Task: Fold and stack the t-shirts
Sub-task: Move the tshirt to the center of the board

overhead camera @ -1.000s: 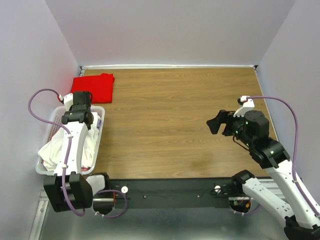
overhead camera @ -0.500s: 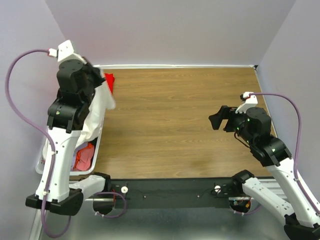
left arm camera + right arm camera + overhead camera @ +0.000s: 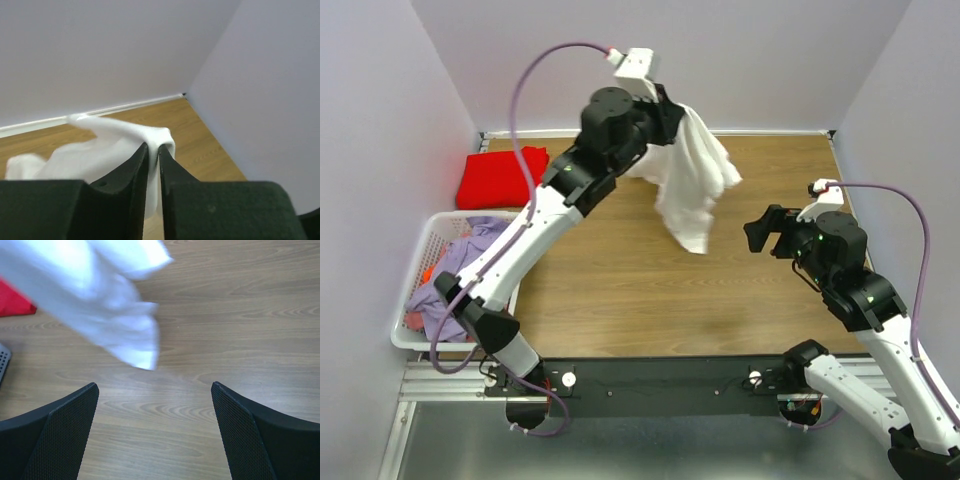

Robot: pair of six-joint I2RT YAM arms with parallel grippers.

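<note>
The left arm point(image 3: 535, 230) and right arm point(image 3: 865, 300) are white with black joints. A purple cable point(image 3: 533, 72) loops beside each. The left hand point(image 3: 153, 151) is black. The right hand point(image 3: 154, 386) is black too, with tiny net-like dots.

Top view. The left arm point(image 3: 535, 225) reaches diagonally over the wood-grain bench point(image 3: 620, 280), its left tool point(image 3: 667, 112) raised near the back wall and clamped on a large white cloth t-shirt point(image 3: 692, 180), which hangs bunched in mid-air, its lowest point above the bench's middle. A bright red cloth t-shirt point(image 3: 500, 178) lies folded in the far-left corner. Just in front of it stands a white slatted plastic laundry basket point(image 3: 417, 270) holding lavender garments point(image 3: 470, 250). The right tool point(image 3: 760, 232) hovers at right, pointing toward the hanging shirt.
</note>
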